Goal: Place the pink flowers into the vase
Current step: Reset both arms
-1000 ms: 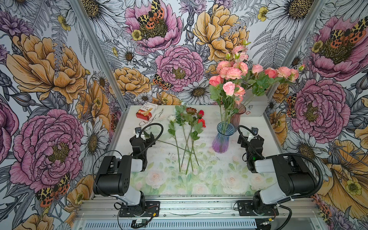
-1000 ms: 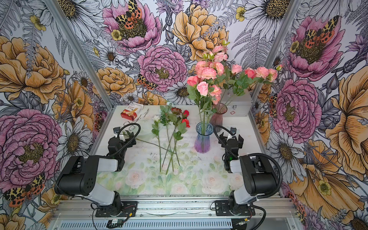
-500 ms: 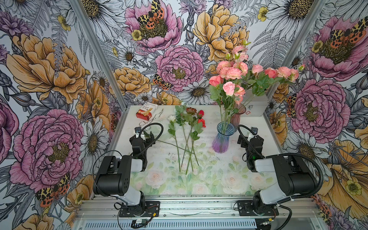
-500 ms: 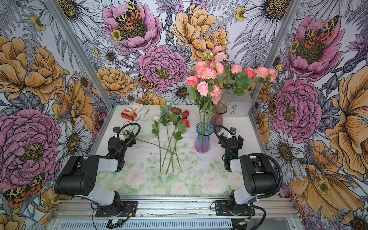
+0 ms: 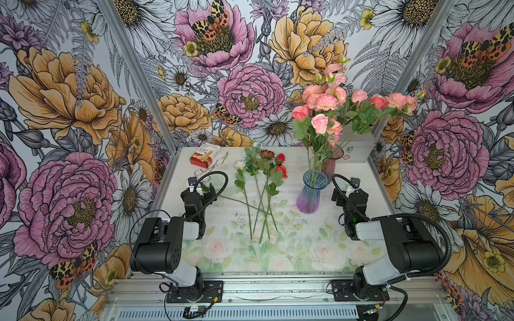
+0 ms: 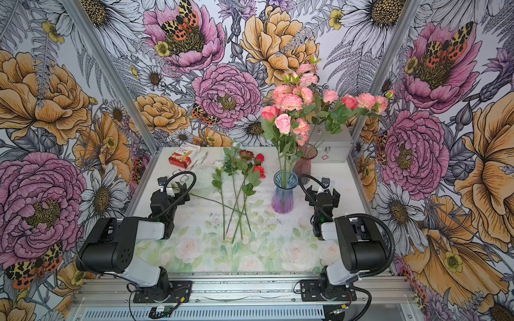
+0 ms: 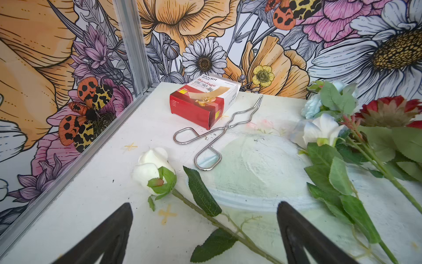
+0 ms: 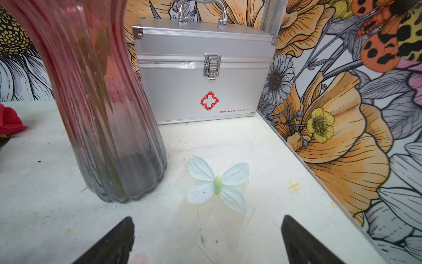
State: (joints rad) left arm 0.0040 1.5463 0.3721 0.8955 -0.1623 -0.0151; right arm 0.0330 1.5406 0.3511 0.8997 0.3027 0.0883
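Pink flowers (image 5: 322, 102) stood upright with stems in the blue vase (image 5: 308, 194). More of them were in the pink vase (image 5: 331, 164) just behind it, leaning away toward the right-arm side. No pink bloom was seen lying on the bench (image 5: 300, 239).

Beside the blue vase on the left-arm side lay only red and maroon blooms (image 5: 278, 164) and a white rose (image 5: 239, 165), which are not task items.

The left tool (image 7: 204, 205) was released and empty, well apart from the blue vase, with another white rose's stem under it. The right tool (image 8: 207, 218) was released and empty, just beside the blue vase on the right-arm side and facing the pink vase.

Judged step: placement looks finished and both arms are parked. The next move likely calls for nothing beyond staying clear. If a check is made, avoid knocking the top-heavy vases.
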